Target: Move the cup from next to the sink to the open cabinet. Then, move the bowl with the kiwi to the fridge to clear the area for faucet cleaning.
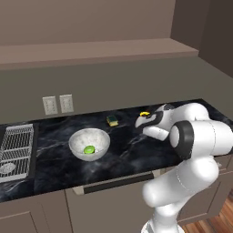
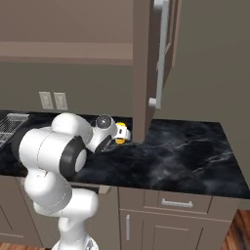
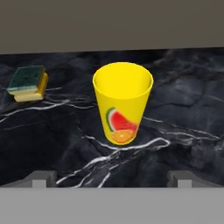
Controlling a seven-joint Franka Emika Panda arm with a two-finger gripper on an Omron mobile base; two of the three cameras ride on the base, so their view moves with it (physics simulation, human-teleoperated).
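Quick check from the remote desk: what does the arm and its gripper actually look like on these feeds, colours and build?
The arm is glossy white, built of rounded, bulbous segments with dark black rings at the joints. No cables or markings show. The gripper shows in the hand view as two small grey, blocky finger tips, set well apart. In the base views the hand looks white with dark parts.
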